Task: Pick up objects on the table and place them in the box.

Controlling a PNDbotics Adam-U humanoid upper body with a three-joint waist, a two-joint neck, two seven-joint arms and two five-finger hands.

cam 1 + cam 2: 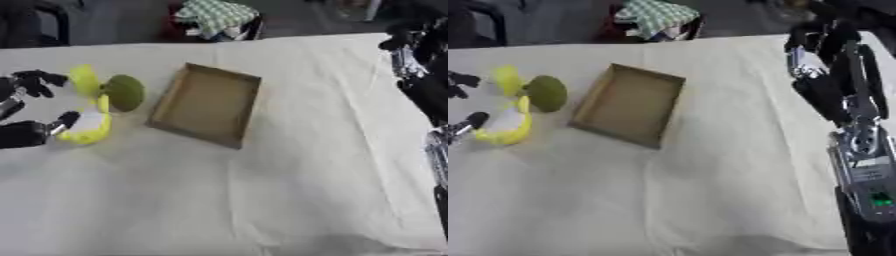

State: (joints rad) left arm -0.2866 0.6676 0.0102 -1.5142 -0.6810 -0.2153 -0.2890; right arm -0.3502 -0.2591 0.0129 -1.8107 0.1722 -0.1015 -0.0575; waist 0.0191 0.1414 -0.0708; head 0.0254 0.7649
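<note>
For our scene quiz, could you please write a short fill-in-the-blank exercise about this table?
1. The shallow brown cardboard box holds ____.
2. The round green fruit lies to the box's ____.
3. The curved yellow plastic object is nearest the robot's ____ hand.

Missing words: nothing; left; left

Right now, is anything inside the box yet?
No, the box shows only its bare brown floor, and the green fruit sits on the cloth left of it.

The left hand (26,107) is cut by the picture's edge; the yellow object (90,107) is blurred.
</note>
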